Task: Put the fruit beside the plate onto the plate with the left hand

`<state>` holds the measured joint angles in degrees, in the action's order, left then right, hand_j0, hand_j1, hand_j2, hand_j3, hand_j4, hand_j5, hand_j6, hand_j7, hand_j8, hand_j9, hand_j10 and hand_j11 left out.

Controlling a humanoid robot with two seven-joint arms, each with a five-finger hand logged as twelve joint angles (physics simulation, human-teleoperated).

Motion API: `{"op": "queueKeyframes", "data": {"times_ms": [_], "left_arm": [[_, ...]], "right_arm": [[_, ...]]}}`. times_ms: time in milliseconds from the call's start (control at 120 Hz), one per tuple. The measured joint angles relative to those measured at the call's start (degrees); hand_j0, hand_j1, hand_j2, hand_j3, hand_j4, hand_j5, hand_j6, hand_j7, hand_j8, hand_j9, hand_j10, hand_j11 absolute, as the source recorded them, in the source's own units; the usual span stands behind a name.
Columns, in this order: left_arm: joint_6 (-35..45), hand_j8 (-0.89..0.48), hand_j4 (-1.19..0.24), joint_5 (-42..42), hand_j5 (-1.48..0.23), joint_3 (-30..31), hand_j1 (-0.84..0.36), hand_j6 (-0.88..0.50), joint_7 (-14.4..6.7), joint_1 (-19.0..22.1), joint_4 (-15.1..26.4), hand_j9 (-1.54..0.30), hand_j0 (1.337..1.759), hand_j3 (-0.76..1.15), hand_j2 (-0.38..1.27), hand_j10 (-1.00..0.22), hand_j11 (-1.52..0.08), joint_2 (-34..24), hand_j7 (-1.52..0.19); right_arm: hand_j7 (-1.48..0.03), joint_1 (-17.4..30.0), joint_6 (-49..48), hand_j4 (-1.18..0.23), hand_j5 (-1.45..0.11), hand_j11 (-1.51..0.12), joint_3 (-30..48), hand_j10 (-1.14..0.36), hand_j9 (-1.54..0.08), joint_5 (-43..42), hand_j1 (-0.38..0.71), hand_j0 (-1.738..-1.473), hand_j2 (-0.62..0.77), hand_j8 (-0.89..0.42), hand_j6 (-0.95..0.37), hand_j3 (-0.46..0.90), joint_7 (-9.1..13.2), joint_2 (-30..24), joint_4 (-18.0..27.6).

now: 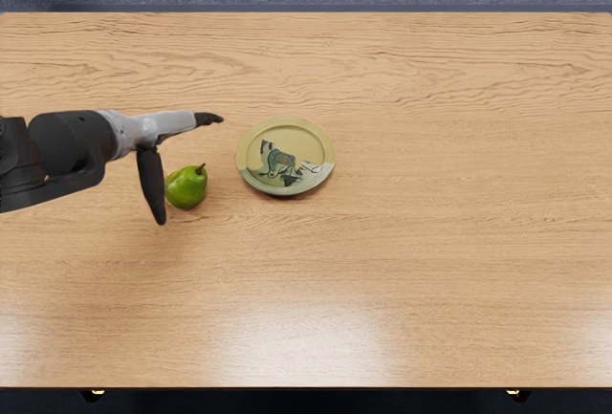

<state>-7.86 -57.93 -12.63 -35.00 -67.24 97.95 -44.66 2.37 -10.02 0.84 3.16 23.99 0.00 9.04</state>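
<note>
In the head view, the only view there was, the pear [186, 187] lay on the wooden table [430, 261] just beside the plate [323, 142], on the plate's left side and apart from its rim. The pear probably was light and firm, with a smooth and a little slippery skin, so it could roll or slide out if it was pinched only at the narrow neck. The better place to take hold seemed to be the wide lower body, with fingers on two opposite sides. A hard squeeze could bruise it, so a moderate grip looked enough. The pear was bright green with a glossy skin, rounded at the left and narrower toward the right, where a short dark stem pointed up toward the plate. The plate was small and round, pale yellow-green, with a painted figure in darker colours in the middle, and nothing was on it. The left hand [145, 139] came in from the left edge with its fingers [152, 189] spread wide and holding nothing: one dark finger hung down close to the pear's left side, and another pointed right above the pear. Whether the lower finger touched the fruit could not be told. The right arm did not show.
</note>
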Motion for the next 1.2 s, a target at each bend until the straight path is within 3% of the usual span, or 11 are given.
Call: {"op": "queueKeyframes", "data": {"times_ms": [117,350,517,908,1200], "left_arm": [[2.4,-0.03,-0.02,-4.9,-0.03,0.1,0.33,-0.03,0.0,3.6,-2.1,-0.03,1.658,0.00,0.01,-0.02,-0.03,4.0,-0.03],[5.7,-0.03,-0.03,-9.1,-0.03,0.6,0.32,-0.03,0.0,5.7,-6.8,-0.03,1.658,0.00,0.01,-0.03,-0.03,6.7,-0.03],[5.9,-0.08,-0.08,-9.8,-0.10,1.1,0.26,-0.08,0.0,6.2,-9.2,-0.10,1.658,0.00,0.02,-0.08,-0.10,8.4,-0.10],[6.2,-0.14,-0.14,-12.6,-0.18,1.5,0.19,-0.14,0.0,8.2,-11.3,-0.18,1.658,0.00,0.03,-0.14,-0.18,10.4,-0.18],[5.9,-0.24,-0.24,-12.8,-0.31,1.6,0.07,-0.24,0.0,8.8,-11.5,-0.31,1.658,0.00,0.05,-0.24,-0.31,10.3,-0.31]], "right_arm": [[0.00,0.0,0.0,0.00,0.00,0.00,0.0,0.00,0.00,0.0,-0.35,-1.658,0.00,0.00,0.00,0.00,0.0,0.0,0.0],[0.00,0.0,0.0,0.00,0.00,0.00,0.0,0.00,0.00,0.0,-0.35,-1.658,0.00,0.00,0.00,0.00,0.0,0.0,0.0],[0.00,0.0,0.0,0.00,0.00,0.00,0.0,0.00,0.00,0.0,-0.35,-1.658,0.00,0.00,0.00,0.00,0.0,0.0,0.0],[0.00,0.0,0.0,0.00,0.00,0.00,0.0,0.00,0.00,0.0,-0.35,-1.658,0.00,0.00,0.00,0.00,0.0,0.0,0.0],[0.00,0.0,0.0,0.00,0.00,0.00,0.0,0.00,0.00,0.0,-0.35,-1.658,0.00,0.00,0.00,0.00,0.0,0.0,0.0]]}}
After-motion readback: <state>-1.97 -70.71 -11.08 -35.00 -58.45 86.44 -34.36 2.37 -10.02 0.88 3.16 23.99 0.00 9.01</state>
